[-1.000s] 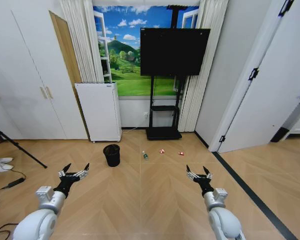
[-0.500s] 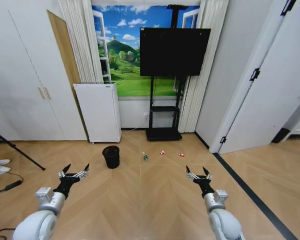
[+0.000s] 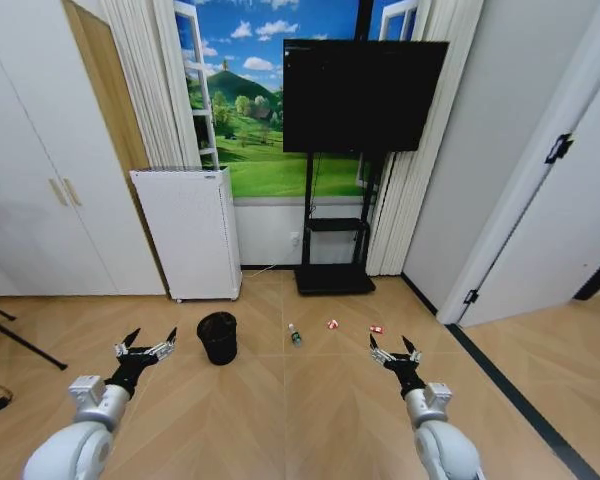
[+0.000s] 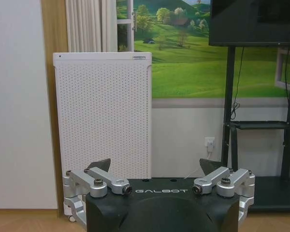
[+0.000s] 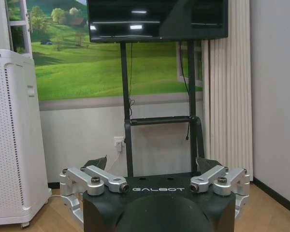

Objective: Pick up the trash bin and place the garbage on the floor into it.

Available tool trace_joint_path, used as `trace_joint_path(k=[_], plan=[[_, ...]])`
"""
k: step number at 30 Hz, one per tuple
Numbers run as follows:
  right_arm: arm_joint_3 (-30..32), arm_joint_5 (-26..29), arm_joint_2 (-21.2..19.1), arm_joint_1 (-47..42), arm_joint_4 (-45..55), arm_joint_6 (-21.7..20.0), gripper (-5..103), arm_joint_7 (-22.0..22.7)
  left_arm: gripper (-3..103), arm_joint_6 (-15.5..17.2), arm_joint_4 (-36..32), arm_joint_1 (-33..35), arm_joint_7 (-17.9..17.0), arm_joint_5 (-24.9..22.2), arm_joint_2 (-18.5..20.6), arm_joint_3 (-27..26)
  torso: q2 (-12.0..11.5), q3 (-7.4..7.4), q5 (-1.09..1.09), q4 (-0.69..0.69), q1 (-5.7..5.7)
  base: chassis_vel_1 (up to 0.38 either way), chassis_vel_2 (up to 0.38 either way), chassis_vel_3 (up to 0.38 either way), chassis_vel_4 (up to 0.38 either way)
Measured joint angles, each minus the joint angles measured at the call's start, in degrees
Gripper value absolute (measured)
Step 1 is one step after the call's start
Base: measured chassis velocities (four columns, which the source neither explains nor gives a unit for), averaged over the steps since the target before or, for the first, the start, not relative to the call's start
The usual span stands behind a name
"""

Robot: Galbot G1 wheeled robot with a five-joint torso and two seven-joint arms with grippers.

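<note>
Head view: I hold both arms low and forward, nothing grasped. The left gripper (image 3: 147, 349) has its jaws spread wide and released; the right gripper (image 3: 393, 353) matches it, jaws released.

The bin (image 3: 217, 337) stands upright on the floor (image 3: 300, 420), ahead of the left gripper and slightly toward the centre, just in front of the white appliance (image 3: 188, 232). It lies clearly nearer the left arm than the right.

The garbage is strung in a rough row on the floor beside the bin, toward my right: the bottle (image 3: 294, 334) lying down with its long axis pointing roughly away from me, then a wrapper (image 3: 332, 324), then a second wrapper (image 3: 376, 329), which lies ahead of the right gripper.

I judge the bin to be the left arm's pick, still beyond reach.
</note>
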Motion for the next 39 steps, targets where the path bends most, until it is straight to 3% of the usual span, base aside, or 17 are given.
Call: trace_joint_path(k=[4,6,9,12,15,16,18,19,20,23,25,27,28,31,32,35,39], plan=[[0.0,-0.1,0.2,-0.1,-0.1,0.2,100,0.0,100,0.0,-0.1,0.0,0.0,0.0,0.0,0.0,0.0,-0.02,-0.10,-0.04,-0.01,-0.346,0.394,0.373,-0.379],[0.0,-0.2,0.2,-0.2,-0.2,0.4,100,-0.1,100,0.0,-0.1,0.0,0.0,0.0,0.0,0.0,0.0,0.00,0.03,0.02,0.01,-0.312,0.379,0.324,-0.379],[0.0,-0.4,0.4,-0.2,-0.3,0.5,100,-0.1,100,0.0,-0.1,0.1,0.0,0.1,-0.1,0.0,0.0,-0.03,-0.15,0.00,-0.02,-0.339,0.367,0.349,-0.388],[-0.1,-0.5,0.4,-0.3,-0.4,0.6,100,-0.1,100,0.0,-0.1,0.1,0.0,0.1,-0.2,0.0,0.0,0.00,0.07,0.02,-0.01,-0.317,0.377,0.316,-0.344],[-0.2,-0.5,0.4,-0.2,-0.4,0.6,100,-0.1,100,0.0,-0.1,0.1,0.0,0.1,-0.4,0.1,0.0,-0.02,-0.15,-0.04,-0.03,-0.344,0.362,0.327,-0.358],[-0.2,-0.5,0.4,-0.2,-0.5,0.6,100,-0.1,100,0.0,-0.1,0.1,0.0,0.2,-0.5,0.1,0.0,0.00,0.02,0.00,-0.02,-0.321,0.397,0.344,-0.374],[-0.2,-0.5,0.4,-0.2,-0.5,0.6,100,-0.1,100,0.0,-0.1,0.1,0.0,0.2,-0.6,0.1,0.0,-0.02,0.07,0.01,-0.03,-0.334,0.397,0.344,-0.374],[-0.2,-0.6,0.4,-0.2,-0.5,0.6,100,-0.1,100,0.0,-0.1,0.2,0.0,0.3,-0.7,0.1,0.0,-0.03,-0.14,0.00,-0.03,-0.360,0.359,0.350,-0.340],[-0.2,-0.6,0.4,-0.2,-0.5,0.6,100,-0.1,100,0.0,-0.1,0.2,0.0,0.3,-0.7,0.1,0.0,-0.03,-0.14,0.00,-0.03,-0.360,0.359,0.350,-0.340],[-0.4,-0.9,0.4,-0.2,-0.9,1.0,100,0.0,100,0.0,-0.1,0.2,0.0,0.4,-0.9,0.1,0.0,-0.02,0.06,0.00,-0.03,-0.332,0.387,0.322,-0.372],[-0.5,-1.1,0.5,-0.2,-1.0,0.8,100,0.5,100,-0.2,-0.1,0.3,0.0,0.4,-1.2,0.1,0.0,-0.02,-0.16,0.00,-0.03,-0.337,0.372,0.350,-0.358],[-0.4,-1.1,0.5,-0.1,-1.0,0.5,100,0.7,100,-0.3,-0.1,0.3,0.0,0.4,-1.3,0.1,0.0,-0.01,-0.10,0.00,-0.02,-0.322,0.342,0.326,-0.340],[-0.4,-1.1,0.5,-0.1,-1.0,0.1,100,1.1,100,-0.6,-0.1,0.3,-0.1,0.4,-1.5,0.1,0.0,0.01,0.04,0.00,0.02,-0.292,0.329,0.302,-0.272],[-0.1,-1.0,0.5,0.2,-1.2,0.1,100,2.0,100,-0.9,0.1,0.5,-0.1,0.4,-1.8,0.2,0.0,0.00,-0.12,-0.01,0.02,-0.285,0.206,0.241,-0.241],[0.0,-0.8,0.5,0.2,-1.3,0.1,100,2.4,100,-1.1,0.1,0.6,-0.1,0.5,-1.9,0.2,0.0,0.01,0.00,0.00,0.04,-0.135,0.135,0.008,-0.024],[0.0,-0.6,0.6,0.1,-1.3,0.2,100,3.0,100,-0.7,0.0,0.7,-0.3,0.9,-2.2,0.1,0.0,0.00,-0.11,-0.05,0.01,-0.065,0.073,0.005,-0.008],[0.0,-0.6,0.8,0.0,-1.3,0.2,100,3.4,100,-0.2,-0.4,0.8,-0.9,1.1,-2.6,0.0,-0.3,-0.18,-0.02,0.02,-0.17,0.036,-0.014,-0.049,0.017]])
